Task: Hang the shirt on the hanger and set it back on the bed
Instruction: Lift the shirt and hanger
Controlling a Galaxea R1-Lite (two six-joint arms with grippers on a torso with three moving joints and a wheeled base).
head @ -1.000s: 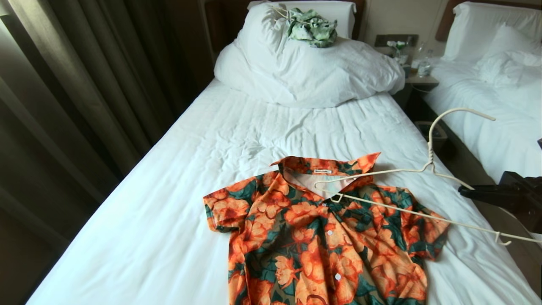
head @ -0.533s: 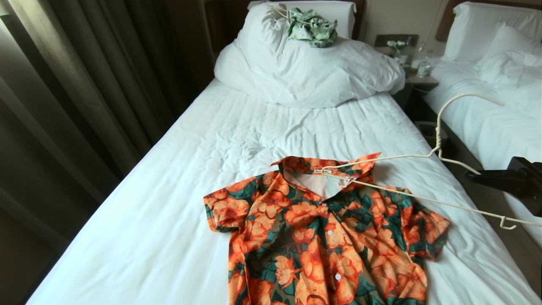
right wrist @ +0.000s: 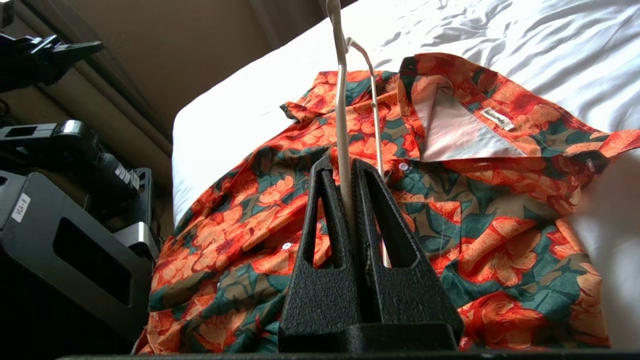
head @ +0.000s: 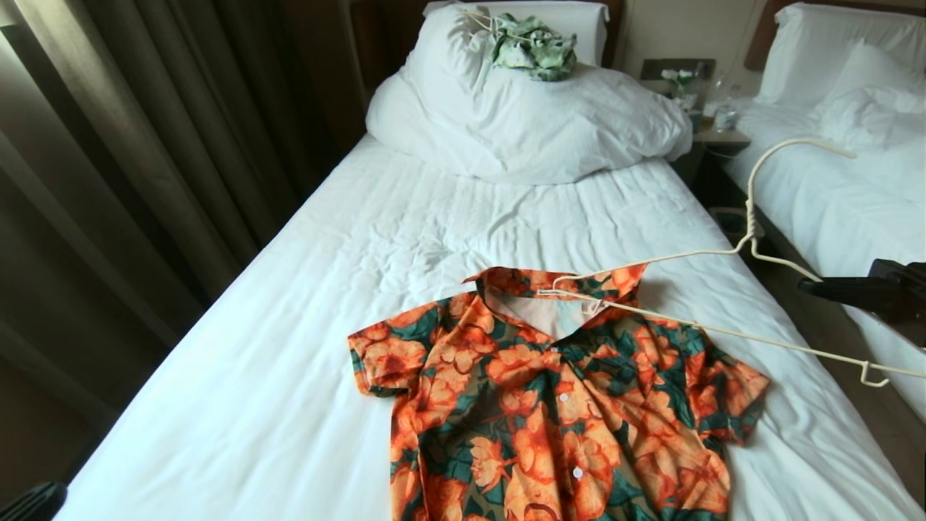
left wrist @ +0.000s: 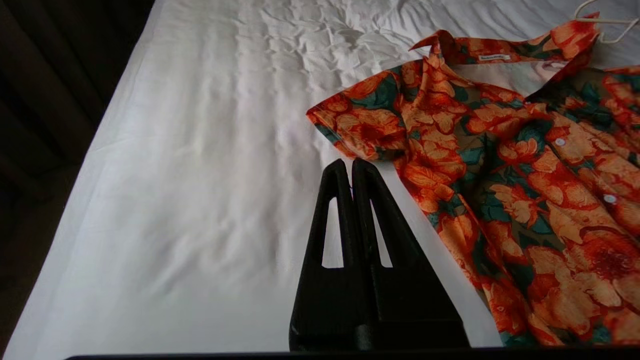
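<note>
Single bed [head: 304, 347] with wrinkled white sheet, filling most of the head view, dark wood headboard at the far end. Big white bundled duvet [head: 521, 123] heaped toward that headboard, small pale green-and-white garment [head: 532, 47] on top of it. Second white bed [head: 832, 195] off to the right, across a narrow gap.

Short-sleeved button-up shirt [head: 557, 405] with big orange flowers on dark green, spread flat on the near part of the sheet, collar pointing toward the duvet, pale peach inside showing at the open neck.

Thin cream-white wire hanger [head: 723, 334], held off the bed and tilted, one end hovering over the collar, the other end out past the right edge of the mattress, curved hook up over the gap between the beds.

Black right hand [right wrist: 345, 172], at the right edge of the head view beyond the shirt's right sleeve, clenched on the hanger's wire.

Black left hand [left wrist: 350, 167], pressed closed on nothing, low at the near left of the bed, above bare sheet well to the left of the shirt's left sleeve, not touching it.
</note>
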